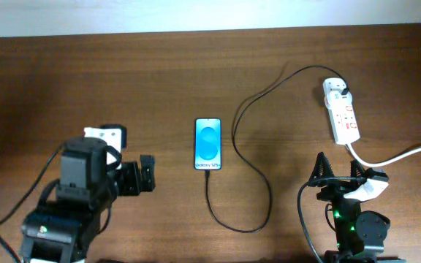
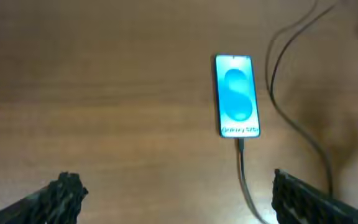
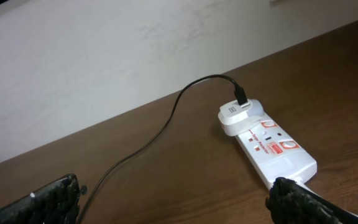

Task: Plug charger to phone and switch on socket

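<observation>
Slim black-edged smartphone with bright blue screen [image 1: 208,143] lying mid brown wooden surface [image 1: 86,88]. Thin black charger cable [image 1: 267,191] seemingly seating in its bottom edge, looping to small white power strip [image 1: 344,117] at far right.

Right hand [image 1: 338,162] hovering spread just short of strip. Left hand [image 2: 176,180] spread, holding nothing.

Judging switch step in hand: pressing red-marked switch [image 3: 267,126] nearest adapter straight down, one fingertip, avoiding shoving strip.
</observation>
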Controlling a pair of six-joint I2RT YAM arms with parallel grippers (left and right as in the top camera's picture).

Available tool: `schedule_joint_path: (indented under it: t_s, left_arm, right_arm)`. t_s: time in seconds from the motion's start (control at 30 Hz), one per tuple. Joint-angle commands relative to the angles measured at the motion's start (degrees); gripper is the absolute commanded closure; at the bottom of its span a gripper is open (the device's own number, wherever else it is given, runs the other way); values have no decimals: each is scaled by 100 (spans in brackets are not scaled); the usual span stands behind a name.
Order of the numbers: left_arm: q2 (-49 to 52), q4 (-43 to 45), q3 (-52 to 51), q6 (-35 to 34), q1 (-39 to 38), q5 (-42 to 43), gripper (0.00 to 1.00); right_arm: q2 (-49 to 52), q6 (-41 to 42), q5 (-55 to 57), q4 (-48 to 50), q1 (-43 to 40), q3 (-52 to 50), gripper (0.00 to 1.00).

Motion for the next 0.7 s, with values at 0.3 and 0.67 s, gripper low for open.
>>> schedule_joint_path:
  t_s: [0.3, 0.67]
  left_arm:
    - [-4717, 5493, -6065, 33, 262, -63, 1]
    - [-5045, 5410, -6048, 1810, 538, -439, 1]
  right_arm:
    - [-59, -57, 70, -4, 48, -52, 2]
    - [-59, -57, 68, -4, 48, -52, 2]
